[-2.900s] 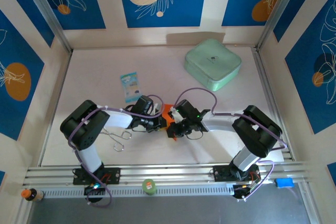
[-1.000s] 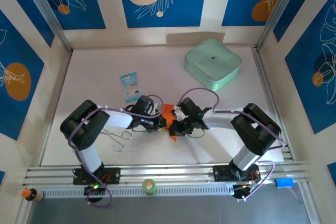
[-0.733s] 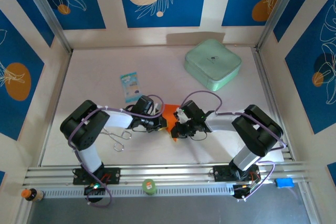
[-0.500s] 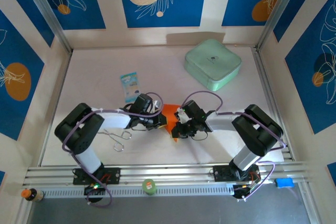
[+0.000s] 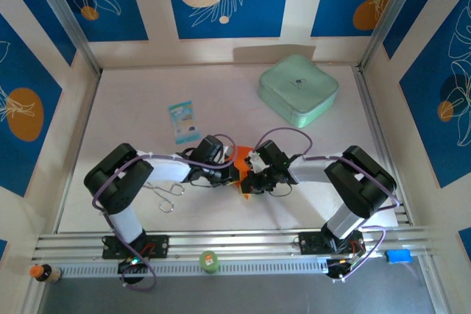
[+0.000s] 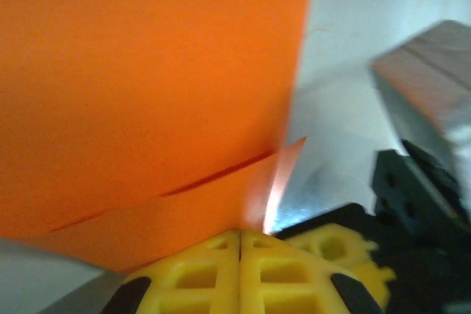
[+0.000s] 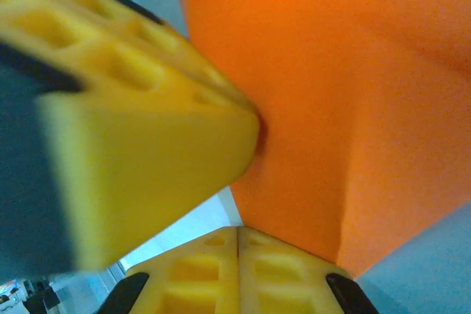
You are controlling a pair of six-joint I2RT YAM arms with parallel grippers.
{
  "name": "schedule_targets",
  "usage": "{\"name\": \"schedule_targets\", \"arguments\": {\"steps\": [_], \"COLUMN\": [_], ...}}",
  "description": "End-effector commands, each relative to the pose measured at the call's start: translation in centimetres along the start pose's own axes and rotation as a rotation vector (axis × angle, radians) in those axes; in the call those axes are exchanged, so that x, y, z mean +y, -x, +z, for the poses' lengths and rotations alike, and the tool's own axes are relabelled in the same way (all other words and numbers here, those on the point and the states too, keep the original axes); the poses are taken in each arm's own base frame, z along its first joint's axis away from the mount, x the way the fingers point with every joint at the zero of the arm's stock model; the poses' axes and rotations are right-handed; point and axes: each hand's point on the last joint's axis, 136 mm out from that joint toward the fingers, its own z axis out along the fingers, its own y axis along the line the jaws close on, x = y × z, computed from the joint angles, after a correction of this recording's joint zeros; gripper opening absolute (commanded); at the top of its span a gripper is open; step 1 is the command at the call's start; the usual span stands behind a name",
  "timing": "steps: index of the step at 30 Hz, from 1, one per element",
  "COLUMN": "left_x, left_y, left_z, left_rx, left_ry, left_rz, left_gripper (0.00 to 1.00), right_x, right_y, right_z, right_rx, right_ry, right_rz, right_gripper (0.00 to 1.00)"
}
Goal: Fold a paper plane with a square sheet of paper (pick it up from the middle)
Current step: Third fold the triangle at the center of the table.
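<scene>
Close up, the left gripper [image 6: 239,244] has its two yellow pads pressed flat together, a thin seam between them, pinching the lower edge of the square sheet of paper [image 6: 147,71]. The pads are soft-looking moulded blocks with honeycomb cells. The paper is thin, matte, bright orange and unmarked, with one fold line running slantwise across it and a pointed corner sticking out beside the pads.

The right gripper [image 7: 237,237] is likewise clamped tight, and the orange sheet [image 7: 353,108] runs down into its pads; a shallow crease splits the surface into two planes. A yellow finger [image 7: 147,145] of the other gripper presses against the paper's side.

From above, both arms are bent sharply at the elbow, with forearms low and turned inward. The left gripper [image 5: 234,174] and right gripper [image 5: 249,180] meet near the table's [image 5: 132,101] middle, the paper [image 5: 239,156] held between them. A rounded mint-green box [image 5: 298,90] sits well apart at the far right, and a small blue-and-white packet [image 5: 182,123] lies beyond the left forearm.
</scene>
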Motion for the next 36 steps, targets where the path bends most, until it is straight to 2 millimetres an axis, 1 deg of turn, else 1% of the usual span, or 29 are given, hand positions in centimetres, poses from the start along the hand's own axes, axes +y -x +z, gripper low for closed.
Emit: {"name": "schedule_targets", "arguments": {"steps": [1, 3, 6, 11, 21, 25, 30, 36], "left_x": [2.1, 2.6, 2.9, 3.6, 4.0, 5.0, 5.1, 5.8], "left_y": [0.3, 0.8, 1.6, 2.9, 4.8, 5.7, 6.9, 7.8], "left_z": [0.6, 0.7, 0.7, 0.0, -0.9, -1.5, -2.1, -3.0], "left_rx": [0.001, -0.011, -0.029, -0.062, -0.088, -0.107, -0.125, -0.147], "left_ry": [0.079, 0.083, 0.063, 0.068, 0.043, 0.041, 0.025, 0.048], "left_rz": [-0.059, -0.07, -0.076, -0.093, -0.101, -0.118, -0.131, -0.151], "left_gripper": [0.0, 0.0, 0.0, 0.0, 0.01, 0.01, 0.02, 0.01], "right_x": [-2.0, -2.1, -2.1, -2.3, -2.4, -2.4, -2.3, -2.2], "right_y": [-1.9, -2.1, -2.4, -2.5, -2.5, -2.4, -2.4, -2.4], "right_z": [0.5, 0.6, 0.9, 1.0, 1.0, 1.0, 0.9, 0.9], "right_rx": [0.068, 0.073, 0.086, 0.09, 0.091, 0.089, 0.091, 0.094], "right_ry": [-0.066, -0.073, -0.085, -0.094, -0.094, -0.089, -0.081, -0.07], "right_rz": [0.065, 0.066, 0.065, 0.066, 0.071, 0.072, 0.069, 0.066], "right_gripper": [0.0, 0.0, 0.0, 0.0, 0.0, 0.0, 0.0, 0.0]}}
